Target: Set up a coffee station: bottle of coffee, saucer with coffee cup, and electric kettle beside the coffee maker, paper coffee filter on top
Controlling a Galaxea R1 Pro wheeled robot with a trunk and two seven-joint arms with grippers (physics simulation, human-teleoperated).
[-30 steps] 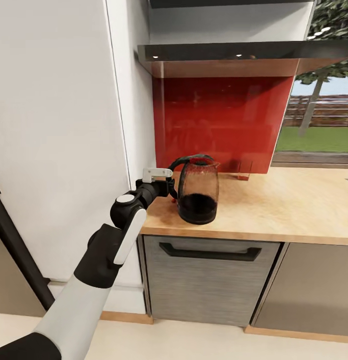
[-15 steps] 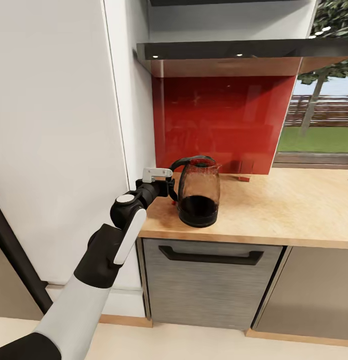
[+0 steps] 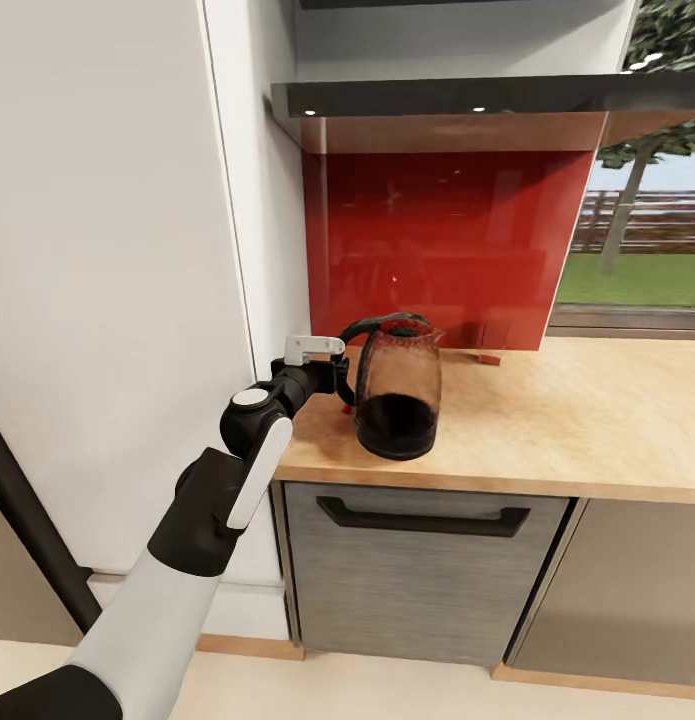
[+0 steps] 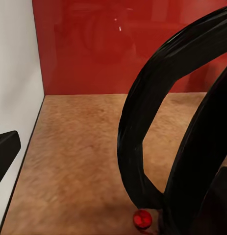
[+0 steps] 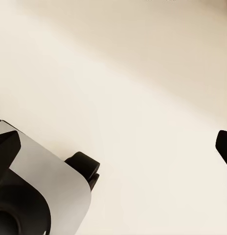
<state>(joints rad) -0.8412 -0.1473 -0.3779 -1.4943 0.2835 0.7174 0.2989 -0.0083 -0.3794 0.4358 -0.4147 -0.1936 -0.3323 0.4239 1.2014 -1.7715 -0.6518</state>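
Note:
The electric kettle, smoky glass with a black base, stands upright near the left end of the kitchen countertop. My left gripper is at its black loop handle. In the left wrist view one fingertip sits far off to the side and the handle fills the space beside it, so the left gripper is open; I cannot tell if it touches the handle. My right gripper hangs open over a cream floor. The glossy dark kitchen shelf runs overhead.
A red backsplash backs the counter, with a small red thing at its foot. A tall white panel closes the counter's left end. A grey drawer front with a black handle sits below. A window is at the right.
The whole picture has shifted slightly, so the camera moved. My left arm and the kettle keep the same relation to each other.

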